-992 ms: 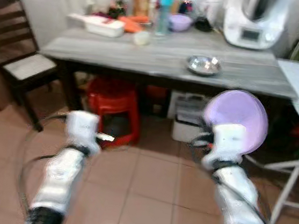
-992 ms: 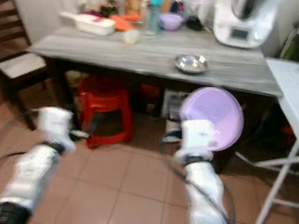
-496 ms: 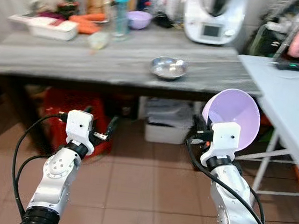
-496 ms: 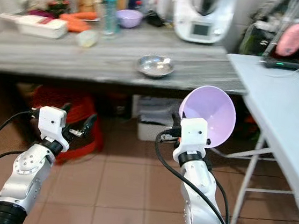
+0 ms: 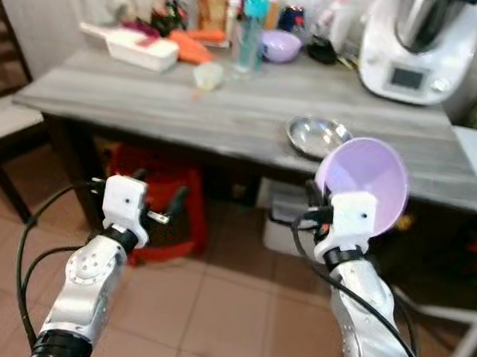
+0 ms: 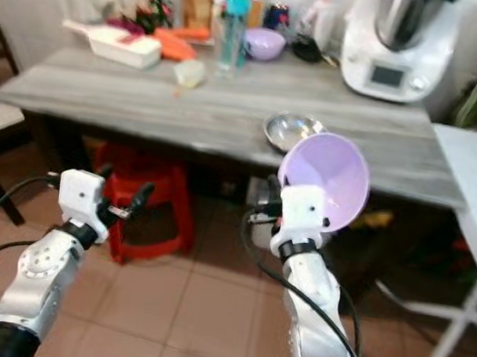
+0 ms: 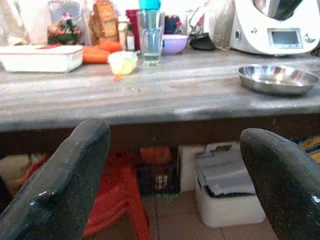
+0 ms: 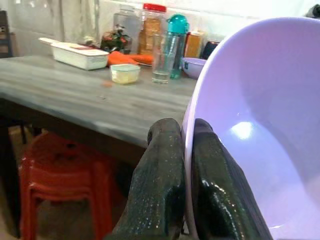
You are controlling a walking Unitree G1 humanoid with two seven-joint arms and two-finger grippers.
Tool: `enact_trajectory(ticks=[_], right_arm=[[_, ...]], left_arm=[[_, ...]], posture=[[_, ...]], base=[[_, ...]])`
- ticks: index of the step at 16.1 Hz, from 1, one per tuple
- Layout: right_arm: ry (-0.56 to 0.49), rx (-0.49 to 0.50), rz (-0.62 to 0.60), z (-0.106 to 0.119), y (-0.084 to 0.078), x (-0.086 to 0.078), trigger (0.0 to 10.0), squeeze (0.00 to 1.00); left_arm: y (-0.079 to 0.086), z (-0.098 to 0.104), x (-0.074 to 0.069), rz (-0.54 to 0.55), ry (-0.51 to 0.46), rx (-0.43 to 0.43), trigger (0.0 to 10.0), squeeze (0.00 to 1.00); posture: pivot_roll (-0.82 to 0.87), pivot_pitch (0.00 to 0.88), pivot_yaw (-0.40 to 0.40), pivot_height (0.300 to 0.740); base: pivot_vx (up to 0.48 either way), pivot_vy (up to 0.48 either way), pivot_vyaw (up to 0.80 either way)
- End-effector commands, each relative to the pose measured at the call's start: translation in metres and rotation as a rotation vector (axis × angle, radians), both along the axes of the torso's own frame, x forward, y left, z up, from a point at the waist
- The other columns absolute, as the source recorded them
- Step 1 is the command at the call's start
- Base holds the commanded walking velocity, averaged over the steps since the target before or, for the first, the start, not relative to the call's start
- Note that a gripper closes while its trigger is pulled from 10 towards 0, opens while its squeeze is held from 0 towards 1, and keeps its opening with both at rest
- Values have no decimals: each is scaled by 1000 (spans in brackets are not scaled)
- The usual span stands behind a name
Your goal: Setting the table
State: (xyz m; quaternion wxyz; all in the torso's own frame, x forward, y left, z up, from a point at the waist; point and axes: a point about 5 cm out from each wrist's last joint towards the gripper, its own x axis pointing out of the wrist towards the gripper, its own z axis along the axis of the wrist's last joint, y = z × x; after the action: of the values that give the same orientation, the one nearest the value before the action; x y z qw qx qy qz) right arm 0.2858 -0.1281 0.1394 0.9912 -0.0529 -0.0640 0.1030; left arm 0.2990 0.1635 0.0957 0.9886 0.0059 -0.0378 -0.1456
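Right wrist view shows you the fingers point(image 8: 170, 185) pinching the rim of the lilac bowl point(image 8: 260, 125), one finger on each side of its wall. In the eye views the right gripper point(image 5: 337, 220) holds this bowl tilted, in the air just before the front edge of the tabletop point(image 5: 186, 108), near the steel bowl point(image 5: 317, 136).

Half a second ago the white table stood large on the right and the steel bowl was further ahead. Now the grey tabletop is wider before you, so the camera has turned back to it and come closer. The grip looks the same.

The left gripper point(image 5: 156, 205) hangs low before the red stool point(image 5: 163, 196), its fingers spread and holding nothing.

I judge that the bowl can soon go down on the tabletop.
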Motion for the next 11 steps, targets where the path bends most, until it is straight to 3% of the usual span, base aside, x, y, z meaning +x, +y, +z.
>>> enact_trajectory(ticks=[1, 11], right_arm=[[-11, -11, -39, 1, -11, -1, 10000, 0], [-14, -15, -45, 3, -12, 0, 10000, 0]], left_arm=[[-13, 4, 2, -38, -13, -8, 10000, 0], [-21, 5, -1, -66, -15, -23, 10000, 0]], posture=[[-25, 0, -6, 740], [-30, 0, -8, 740]], base=[[416, 0, 0], [418, 0, 0]])
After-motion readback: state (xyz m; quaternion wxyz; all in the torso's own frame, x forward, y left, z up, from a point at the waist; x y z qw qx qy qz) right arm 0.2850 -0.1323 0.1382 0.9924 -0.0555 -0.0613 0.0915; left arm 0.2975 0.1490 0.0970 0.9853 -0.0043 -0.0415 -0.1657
